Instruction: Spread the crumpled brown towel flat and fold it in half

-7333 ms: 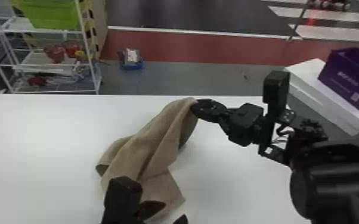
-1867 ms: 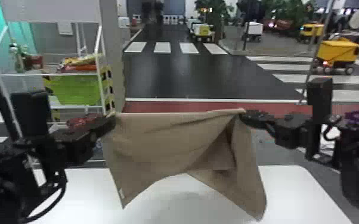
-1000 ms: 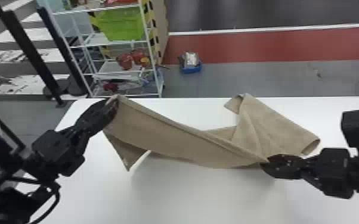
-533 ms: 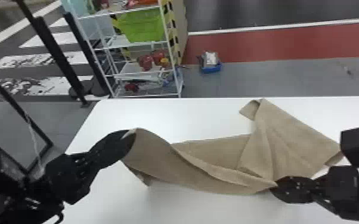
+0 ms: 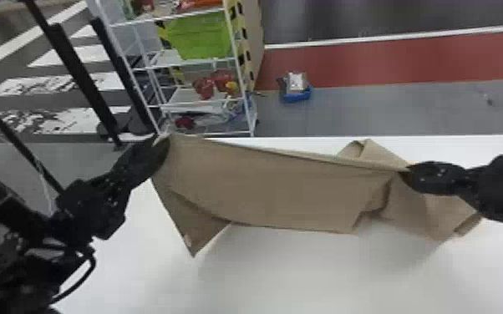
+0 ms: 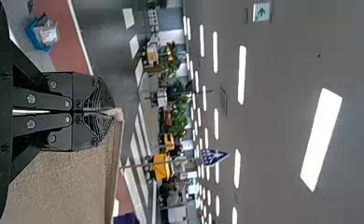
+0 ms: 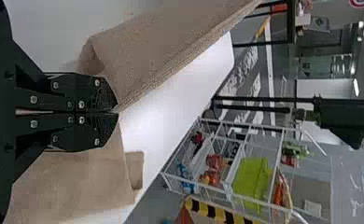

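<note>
Two end effectors had the brown towel (image 5: 271, 188) strung between them: the left end effector (image 5: 162, 145) was pinching a corner, its fingers pressed together in its wrist view, and the right end effector (image 5: 407, 170) was pinching the same top edge farther along, also closed down on the cloth.

Half a second before, that edge had sagged between the two and both end effectors had sat closer to us in the head view. By now we had carried both away from us, seemingly upward too, and the slack had gone; the edge ran nearly straight from one to the other, with the cloth dropping below it in a broad panel.

Below the left end effector a pointed corner hung free, a small pale tag (image 5: 187, 241) near its tip. Beside and beyond the right end effector the rest was still bunched, with one folded bit lying behind it on the counter (image 5: 288, 271).

For the task, we judged this to be a spreading step: the held stretch was straight, but the towel was neither flat nor ready to fold. The bunched part near the right end effector probably needed drawing out first, or it would be trapped as a crease when we lowered the cloth.
</note>
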Controlling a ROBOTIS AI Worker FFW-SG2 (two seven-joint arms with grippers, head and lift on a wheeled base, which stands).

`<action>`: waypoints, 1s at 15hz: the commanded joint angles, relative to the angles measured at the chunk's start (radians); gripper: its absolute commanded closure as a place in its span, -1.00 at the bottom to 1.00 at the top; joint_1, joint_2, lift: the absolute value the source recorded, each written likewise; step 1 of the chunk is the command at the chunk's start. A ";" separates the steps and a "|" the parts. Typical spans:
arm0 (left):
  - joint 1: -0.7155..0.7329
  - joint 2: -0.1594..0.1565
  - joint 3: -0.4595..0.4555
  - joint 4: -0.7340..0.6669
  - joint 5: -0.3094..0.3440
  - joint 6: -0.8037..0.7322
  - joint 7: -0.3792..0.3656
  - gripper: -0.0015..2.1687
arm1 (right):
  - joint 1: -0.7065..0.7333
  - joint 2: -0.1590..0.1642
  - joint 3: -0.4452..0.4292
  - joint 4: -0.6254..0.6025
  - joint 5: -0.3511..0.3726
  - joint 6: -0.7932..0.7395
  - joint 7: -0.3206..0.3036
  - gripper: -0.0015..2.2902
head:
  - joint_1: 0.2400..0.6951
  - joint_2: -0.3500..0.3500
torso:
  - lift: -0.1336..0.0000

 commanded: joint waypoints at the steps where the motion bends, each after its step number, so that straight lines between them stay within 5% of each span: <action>1: -0.130 -0.003 -0.080 -0.005 -0.078 0.082 0.086 0.22 | -0.092 0.040 0.000 0.046 -0.020 0.035 -0.083 0.22 | 1.00 0.67 | -0.84; 2: -0.208 -0.003 -0.106 -0.001 -0.099 0.159 0.095 0.22 | -0.132 0.057 -0.003 0.067 -0.021 0.035 -0.121 0.22 | 1.00 0.63 | -0.84; 8: -0.554 -0.003 -0.324 0.195 -0.277 0.334 0.119 0.22 | -0.275 0.082 -0.064 0.149 -0.061 0.050 -0.176 0.22 | 0.11 0.24 | -0.84; 12: -0.642 -0.003 -0.372 0.345 -0.308 0.331 0.118 0.22 | -0.281 0.072 -0.112 0.144 -0.104 0.096 -0.175 0.22 | -0.07 0.08 | -0.84; 15: -0.553 0.003 -0.343 0.327 -0.302 0.319 0.041 0.22 | -0.169 0.054 -0.113 0.027 -0.118 0.111 -0.145 0.22 | -0.02 0.00 | -0.84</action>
